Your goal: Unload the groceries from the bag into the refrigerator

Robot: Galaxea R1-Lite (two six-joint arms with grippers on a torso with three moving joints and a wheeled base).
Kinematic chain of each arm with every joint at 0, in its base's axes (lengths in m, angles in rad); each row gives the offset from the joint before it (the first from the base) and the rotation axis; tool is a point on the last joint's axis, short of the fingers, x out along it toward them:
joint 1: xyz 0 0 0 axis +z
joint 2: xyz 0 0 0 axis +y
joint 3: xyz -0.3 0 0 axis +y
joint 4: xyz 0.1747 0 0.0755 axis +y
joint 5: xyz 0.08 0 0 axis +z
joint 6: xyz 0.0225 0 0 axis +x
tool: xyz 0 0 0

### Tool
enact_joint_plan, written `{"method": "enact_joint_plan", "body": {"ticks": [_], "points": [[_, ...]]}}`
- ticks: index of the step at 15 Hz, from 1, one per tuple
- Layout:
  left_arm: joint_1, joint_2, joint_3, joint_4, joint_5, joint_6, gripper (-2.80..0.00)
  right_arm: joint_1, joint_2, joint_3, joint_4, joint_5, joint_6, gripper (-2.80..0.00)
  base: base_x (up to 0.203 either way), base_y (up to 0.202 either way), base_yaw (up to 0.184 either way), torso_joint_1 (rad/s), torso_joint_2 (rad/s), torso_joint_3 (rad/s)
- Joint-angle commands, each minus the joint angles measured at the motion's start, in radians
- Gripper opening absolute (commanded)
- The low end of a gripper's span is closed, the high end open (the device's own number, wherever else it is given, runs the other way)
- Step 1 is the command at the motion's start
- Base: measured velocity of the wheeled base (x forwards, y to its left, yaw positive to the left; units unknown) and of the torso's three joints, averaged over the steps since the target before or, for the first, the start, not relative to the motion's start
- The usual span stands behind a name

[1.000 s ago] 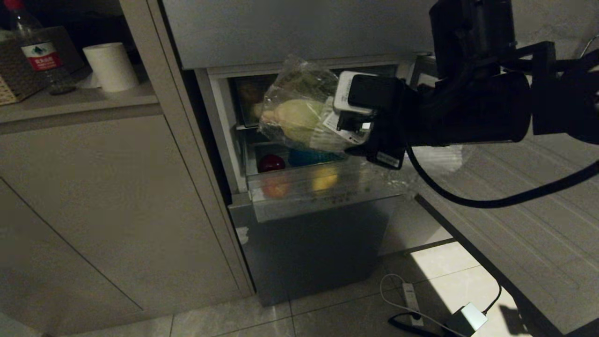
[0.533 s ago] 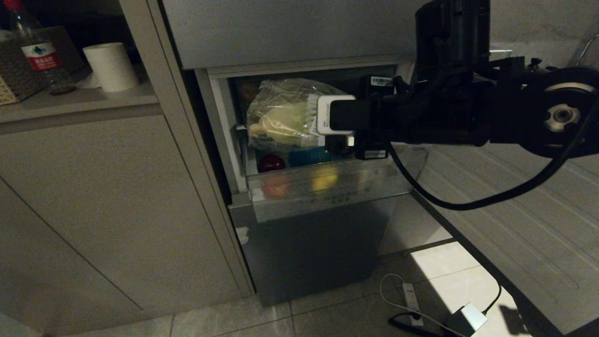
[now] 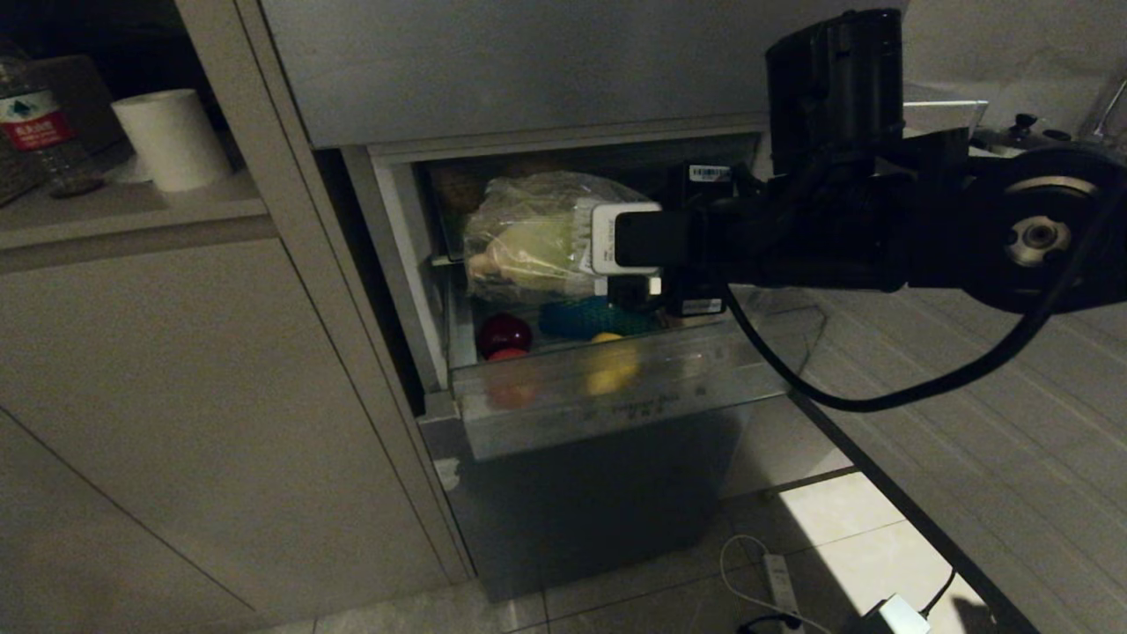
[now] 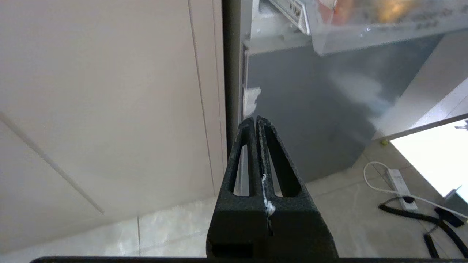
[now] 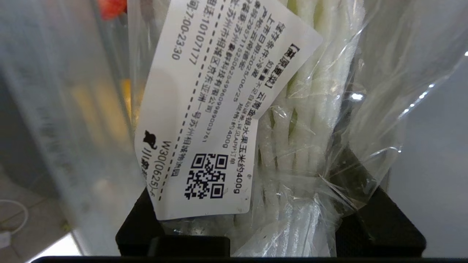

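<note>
My right gripper (image 3: pixel 607 264) is shut on a yellow-green pack (image 3: pixel 528 238) of groceries. The pack is a clear plastic wrap around pale foam netting (image 5: pixel 310 120), with a white printed label (image 5: pixel 204 109). It hangs inside the refrigerator's (image 3: pixel 528 79) open compartment, just above the pulled-out clear drawer (image 3: pixel 616 396). The pack hides my right fingertips. My left gripper (image 4: pixel 256 122) is shut and empty, parked low in front of the refrigerator's lower door (image 4: pixel 310 109). The bag is in view.
The drawer holds a red apple (image 3: pixel 504 335), a blue item (image 3: pixel 585 317) and a yellow fruit (image 3: pixel 607 370). Beige cabinets (image 3: pixel 176 396) stand left, with a paper roll (image 3: pixel 172 136) and water bottle (image 3: pixel 35 132) on a shelf. The open door (image 3: pixel 1012 423) stands right. A power strip (image 3: pixel 779 581) lies on the floor.
My right arm has carried the pack left and deeper into the compartment, and the wrist has rolled. The head camera shifted a little, moving the whole scene.
</note>
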Motion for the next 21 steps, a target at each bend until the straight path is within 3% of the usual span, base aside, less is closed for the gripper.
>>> {"method": "enact_joint_plan", "body": {"ticks": [1,5,13,14,21], "points": [[0.0,0.0,0.0,0.0,0.0,0.0,-2.8,0.01,-0.01,0.02,0.001,0.001,-0.006,-2.8,0.152,0.0,0.002,0.008,0.0,0.007],[0.0,0.0,0.0,0.0,0.0,0.0,-2.8,0.032,-0.011,0.072,-0.029,0.002,0.005,-2.8,0.016,0.0,0.001,0.001,0.0,0.0],[0.0,0.0,0.0,0.0,0.0,0.0,-2.8,0.029,0.182,0.09,-0.352,-0.008,0.002,-2.8,0.0,0.0,0.0,0.0,0.0,0.0],[0.0,0.0,0.0,0.0,0.0,0.0,-2.8,0.025,0.209,0.076,-0.381,-0.008,-0.001,0.0,0.0,0.0,0.0,0.0,0.0,0.0],[0.0,0.0,0.0,0.001,0.0,0.0,-2.8,-0.042,0.277,-0.023,-0.399,-0.029,-0.003,0.0,0.0,0.0,0.0,0.0,0.0,0.0]]}}
